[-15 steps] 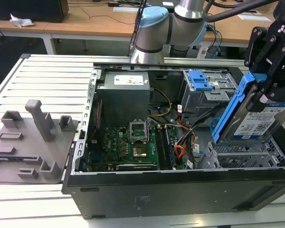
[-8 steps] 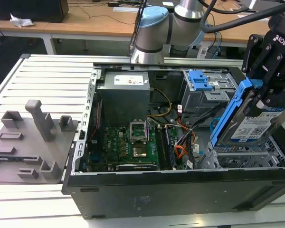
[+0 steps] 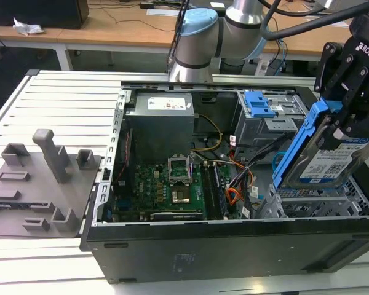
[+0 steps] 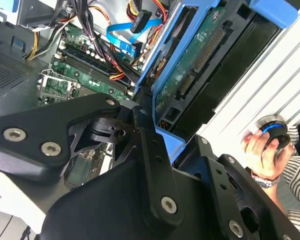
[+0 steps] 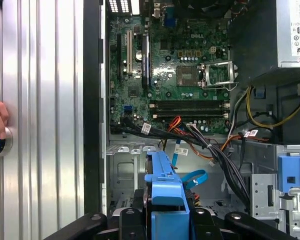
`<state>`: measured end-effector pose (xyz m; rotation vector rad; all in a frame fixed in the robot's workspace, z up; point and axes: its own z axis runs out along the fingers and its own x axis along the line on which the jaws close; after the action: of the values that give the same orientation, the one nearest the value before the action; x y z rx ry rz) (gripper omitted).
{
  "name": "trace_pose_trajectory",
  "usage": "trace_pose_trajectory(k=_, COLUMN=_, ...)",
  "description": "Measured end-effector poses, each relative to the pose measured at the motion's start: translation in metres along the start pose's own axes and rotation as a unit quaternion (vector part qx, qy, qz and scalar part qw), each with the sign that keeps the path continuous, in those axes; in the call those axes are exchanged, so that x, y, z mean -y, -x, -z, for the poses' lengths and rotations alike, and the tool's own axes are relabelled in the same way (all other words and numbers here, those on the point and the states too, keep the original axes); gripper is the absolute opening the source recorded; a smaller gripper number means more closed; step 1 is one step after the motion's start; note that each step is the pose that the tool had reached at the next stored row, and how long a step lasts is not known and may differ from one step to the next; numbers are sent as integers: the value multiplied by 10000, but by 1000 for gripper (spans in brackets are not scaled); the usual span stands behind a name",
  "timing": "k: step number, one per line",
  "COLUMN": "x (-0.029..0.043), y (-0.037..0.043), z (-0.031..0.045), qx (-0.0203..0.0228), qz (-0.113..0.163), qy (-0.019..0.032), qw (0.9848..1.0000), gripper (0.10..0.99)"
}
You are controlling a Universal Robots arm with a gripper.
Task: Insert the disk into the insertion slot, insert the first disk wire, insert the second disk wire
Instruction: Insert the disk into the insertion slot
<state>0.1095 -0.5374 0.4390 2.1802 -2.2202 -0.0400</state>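
Exterior view, 9 o'clock: a grey fixture plate (image 3: 37, 184) with upright pegs is lying on the slatted tabletop (image 3: 61, 104), just beside the open computer case (image 3: 234, 249). Inside the case, the power supply (image 3: 163, 120) is sitting at 12 o'clock of the motherboard (image 3: 160, 178). Loose orange and black cables (image 3: 237, 190) are trailing at the board's 3 o'clock. Further toward 3 o'clock, a blue tab (image 3: 258, 103) is topping the taller grey cage (image 3: 255, 130). The insertion slot (image 3: 323, 201), a perforated sheet-metal bay, is lying at the case's 4 o'clock corner. The disk (image 3: 329, 163) is hanging directly over that bay, tilted, label facing the camera, with its blue carrier edge leaning toward 1 o'clock. Its lower edge is sitting at the mouth of the bay; I cannot tell whether it is touching. The gripper (image 3: 339, 120) is coming in from 1 o'clock, and its jaws are clamping the upper end of the blue carrier. In the second wrist view the disk's green circuit-board underside is showing, and a person's hand (image 4: 262, 147) is resting on a round blue-ringed button (image 4: 271, 132) on the tabletop beside the case.
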Motion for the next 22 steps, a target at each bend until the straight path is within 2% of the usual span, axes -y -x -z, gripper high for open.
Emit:
trace_pose_trajectory(k=5, x=9, y=-55, z=0, qx=-1, qz=1, qy=2, qw=10000, gripper=369)
trace_pose_trajectory(k=12, x=63, y=-61, z=-32, qx=-3, qz=0, qy=38, qw=10000, gripper=369)
trace_pose_trajectory(k=22, x=71, y=-61, z=-218, qx=-2, qz=0, qy=68, qw=10000, gripper=369)
